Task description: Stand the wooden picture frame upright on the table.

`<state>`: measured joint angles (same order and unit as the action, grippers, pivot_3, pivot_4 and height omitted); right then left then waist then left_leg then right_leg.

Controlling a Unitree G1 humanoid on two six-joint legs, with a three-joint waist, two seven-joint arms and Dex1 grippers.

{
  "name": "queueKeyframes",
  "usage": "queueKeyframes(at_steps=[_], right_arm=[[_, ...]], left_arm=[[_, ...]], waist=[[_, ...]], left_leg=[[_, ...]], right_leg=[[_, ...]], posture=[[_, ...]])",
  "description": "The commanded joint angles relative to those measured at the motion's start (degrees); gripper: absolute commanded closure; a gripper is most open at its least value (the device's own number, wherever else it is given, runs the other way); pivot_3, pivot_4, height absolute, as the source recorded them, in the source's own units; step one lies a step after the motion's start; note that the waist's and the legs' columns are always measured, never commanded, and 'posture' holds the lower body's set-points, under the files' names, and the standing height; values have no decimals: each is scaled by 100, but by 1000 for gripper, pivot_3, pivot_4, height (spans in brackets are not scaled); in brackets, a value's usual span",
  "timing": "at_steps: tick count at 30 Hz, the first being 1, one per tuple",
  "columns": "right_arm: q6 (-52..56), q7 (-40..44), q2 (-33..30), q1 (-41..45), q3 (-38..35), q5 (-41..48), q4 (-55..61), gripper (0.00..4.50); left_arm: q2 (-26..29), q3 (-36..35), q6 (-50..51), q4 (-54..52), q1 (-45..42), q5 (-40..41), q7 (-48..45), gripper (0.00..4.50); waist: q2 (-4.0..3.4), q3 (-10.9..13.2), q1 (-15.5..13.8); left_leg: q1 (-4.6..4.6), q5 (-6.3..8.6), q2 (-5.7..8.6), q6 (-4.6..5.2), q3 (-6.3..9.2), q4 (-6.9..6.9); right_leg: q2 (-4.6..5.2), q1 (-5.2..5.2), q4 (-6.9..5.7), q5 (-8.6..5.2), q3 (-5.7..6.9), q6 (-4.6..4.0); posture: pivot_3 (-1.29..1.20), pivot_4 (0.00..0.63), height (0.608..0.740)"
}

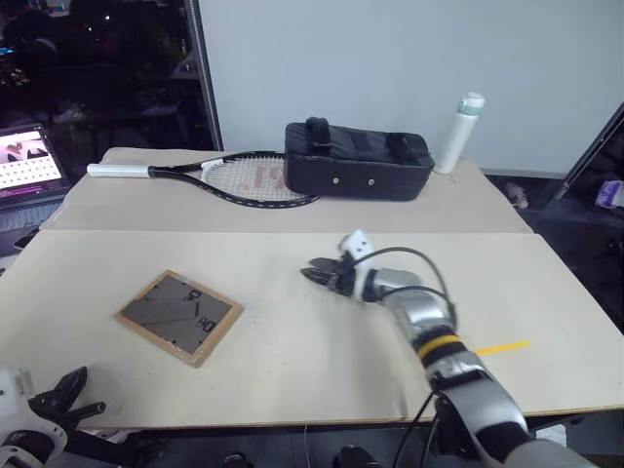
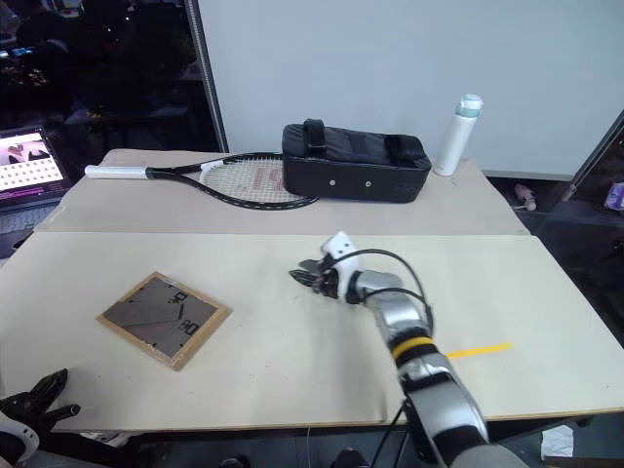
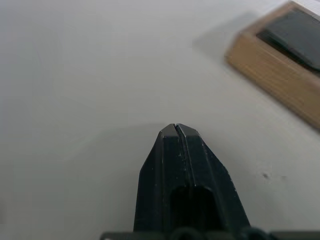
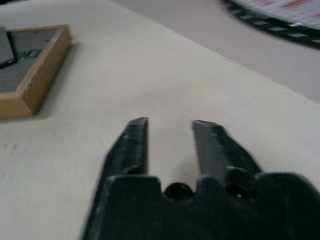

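Wooden picture frame [image 1: 180, 316] lies face-down near the counter's [image 1: 292, 370] left front corner; right hand [image 1: 317, 273], empty and slightly parted, should approach low and take one raised edge; left hand [image 3: 176, 131] closed, empty.

A: How is the light over the counter [image 1: 292, 380]?

B: Even and soft from above; the pale top is bright, with no hard glare. The far left background is dark, apart from a glowing laptop screen [image 1: 27, 161].

A: Any shadows?

B: Faint ones. The wooden picture frame [image 3: 280, 70] throws a soft, smeared shadow in the left wrist view.

A: Focus?

B: Head views are fairly sharp. In the right wrist view the near black fingers [image 4: 132, 145] are blurred, and the racket [image 4: 280, 25] is soft.
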<state>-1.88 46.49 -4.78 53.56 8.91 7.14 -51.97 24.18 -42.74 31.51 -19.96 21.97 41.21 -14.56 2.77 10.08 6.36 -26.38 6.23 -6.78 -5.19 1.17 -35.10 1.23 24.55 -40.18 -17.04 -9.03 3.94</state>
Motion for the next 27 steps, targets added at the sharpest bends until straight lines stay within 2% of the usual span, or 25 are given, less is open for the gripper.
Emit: queueKeyframes(at_steps=[1, 5, 10, 15, 21, 24, 27], right_arm=[[-835, -217, 415, 598, 11, -315, -1042, 4438], [-1103, -284, 909, 912, 43, -577, -1748, 4438], [-1294, -240, 1350, 943, 179, -916, -2086, 4438], [-1568, 354, 1643, 789, 291, -1037, -2053, 4438], [-1779, 1452, 1426, 401, 368, -969, -1551, 4438], [-1828, 1802, 1118, 18, 673, -1202, -910, 4438], [-1440, 2062, 681, -458, 850, -1216, 165, 4438]], left_arm=[[19, 99, 40, -216, -291, -189, 426, 4500], [49, 343, 13, -24, -877, -323, 667, 4500], [-3, 841, 34, 392, -1499, -652, 855, 4500], [-90, 1466, 28, 833, -2066, -926, 745, 4500], [177, 2151, 199, 1266, -2652, -1132, 34, 4500], [136, 2478, 310, 1296, -2754, -1222, -184, 4500], [-17, 2943, 414, 1296, -2728, -1353, -424, 4500]], waist=[[-2, 1, -15], [-5, 3, -37], [-6, 4, -108], [-6, 3, -115], [-10, 2, -221], [-14, -1, -257], [-41, -22, -373]], left_leg=[[-1, 0, 0, 0, 4, 2], [-2, 0, 0, -1, 27, 3], [-2, 1, 0, -2, 40, 5], [-2, 0, 0, -2, 45, 10], [3, 11, 0, -26, 62, 10], [9, 11, 0, -27, 61, 17], [9, 9, 0, -29, 61, 16]], right_leg=[[0, 0, 0, 0, 7, -1], [0, -10, -4, -7, 36, -14], [0, -16, -6, -10, 54, -19], [1, -21, -7, -12, 63, -18], [2, -35, -10, -16, 85, -25], [2, -36, -10, -18, 86, -28], [5, -45, -5, -22, 87, -24]], posture=[[0, 150, 677], [0, 150, 677], [0, 150, 677], [0, 150, 677], [0, 150, 677], [0, 150, 677], [0, 150, 677]])
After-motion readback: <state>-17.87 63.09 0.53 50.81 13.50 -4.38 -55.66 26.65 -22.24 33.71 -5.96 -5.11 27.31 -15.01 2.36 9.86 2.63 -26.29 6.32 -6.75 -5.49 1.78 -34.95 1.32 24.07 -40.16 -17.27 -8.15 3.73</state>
